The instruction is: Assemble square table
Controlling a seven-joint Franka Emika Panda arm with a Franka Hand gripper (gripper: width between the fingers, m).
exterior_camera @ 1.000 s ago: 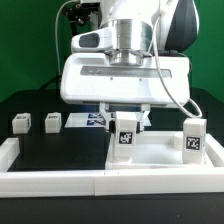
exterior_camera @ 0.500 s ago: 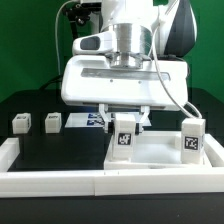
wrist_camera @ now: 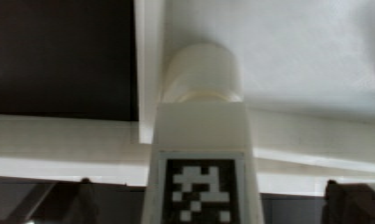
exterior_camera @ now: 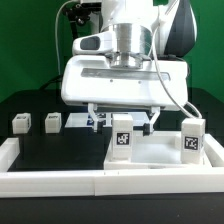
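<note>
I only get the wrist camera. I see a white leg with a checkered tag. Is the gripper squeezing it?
Observer: No. The gripper is open, with one finger on each side of the leg and a gap on both sides.
Operator: Are there more legs?
Observer: Yes. A second leg stands upright on the tabletop, toward the exterior view's right.
Operator: Any not on it yet?
Observer: Two loose legs sit on the black table, at the exterior view's left.
</note>
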